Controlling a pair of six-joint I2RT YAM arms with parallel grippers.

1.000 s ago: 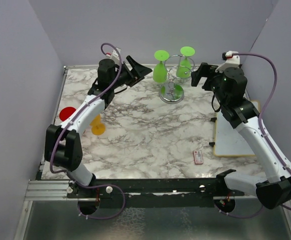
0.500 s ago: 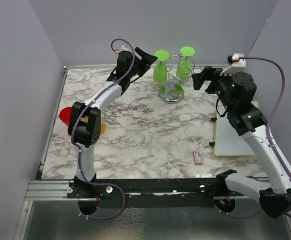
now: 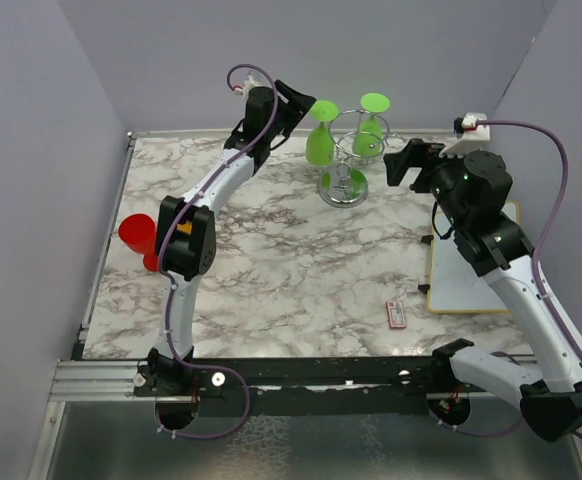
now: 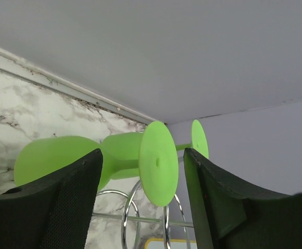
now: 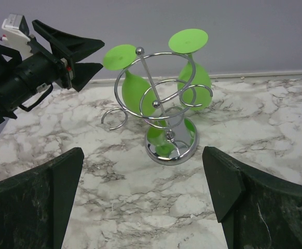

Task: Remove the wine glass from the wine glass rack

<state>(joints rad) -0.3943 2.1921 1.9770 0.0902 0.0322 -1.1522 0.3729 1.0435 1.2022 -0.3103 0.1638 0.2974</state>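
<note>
The chrome wine glass rack point(image 3: 343, 186) stands at the back centre of the marble table. Two green wine glasses hang on it upside down: the left glass point(image 3: 320, 142) and the right glass point(image 3: 372, 128). My left gripper point(image 3: 296, 103) is open and level with the left glass's foot, just left of it. In the left wrist view the foot disc point(image 4: 158, 163) sits between the open fingers point(image 4: 63, 207), not touched. My right gripper point(image 3: 403, 160) is open and empty, right of the rack. In the right wrist view the rack point(image 5: 172, 144) and both glasses point(image 5: 133, 88) lie ahead.
A red cup point(image 3: 138, 235) and an orange object point(image 3: 183, 228) sit at the left edge, partly behind my left arm. A white board with a yellow rim point(image 3: 471, 270) lies at the right. A small red-and-white item point(image 3: 397, 315) lies near the front. The back wall is close behind the rack.
My left arm has moved down, toward the back and slightly right, bringing its open gripper from the table's left back to beside the left glass's foot. My right gripper has shifted only slightly.
</note>
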